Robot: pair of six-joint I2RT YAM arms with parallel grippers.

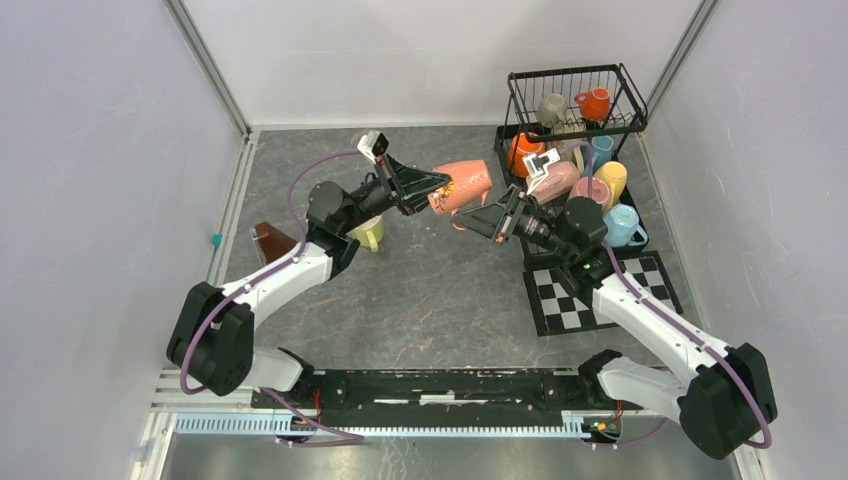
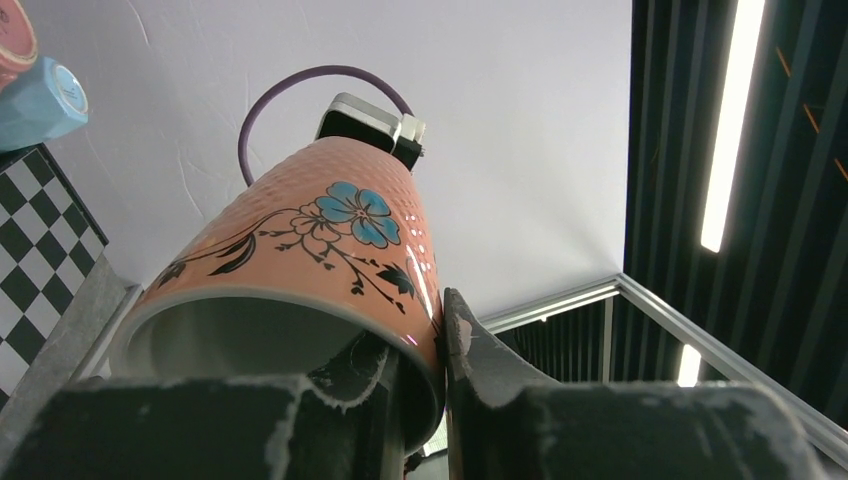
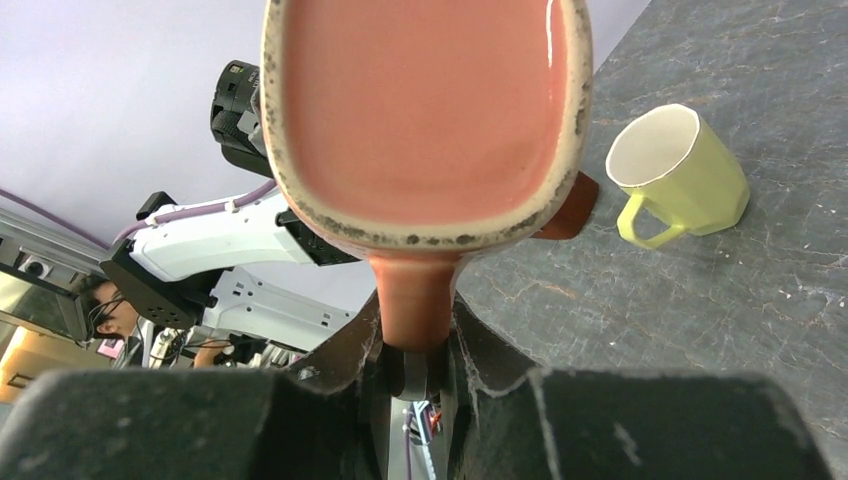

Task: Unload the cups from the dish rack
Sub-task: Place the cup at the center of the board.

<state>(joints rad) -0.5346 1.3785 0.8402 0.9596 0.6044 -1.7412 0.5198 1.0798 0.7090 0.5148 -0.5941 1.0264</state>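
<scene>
A glossy salmon-pink ceramic mug (image 1: 462, 186) with a blue flower on its side hangs in the air above the grey stone-patterned desk (image 1: 430, 300), between the two arms and just to the left of the black wire dish rack (image 1: 575, 75), where other cups sit. The left fingers (image 2: 485, 365) pinch its wall at the rim, one inside the mouth and one outside. The right fingers (image 3: 485, 350) are pressed onto its handle from both sides.

The mug lies on its side. Its long axis runs roughly level across the desk, mouth toward the left arm, base toward the rack side and tipped slightly up, handle hanging down toward the right arm.

It looks stiff and fairly heavy for its size, with a slick glaze, and it would likely chip or break if dropped. The rim pinch seems the firmer hold, since the wall gives two flat faces. The narrow, rounded handle may let the mug swing. A pale yellow-green faceted mug (image 3: 680, 170) stands on the desk near the left arm.
</scene>
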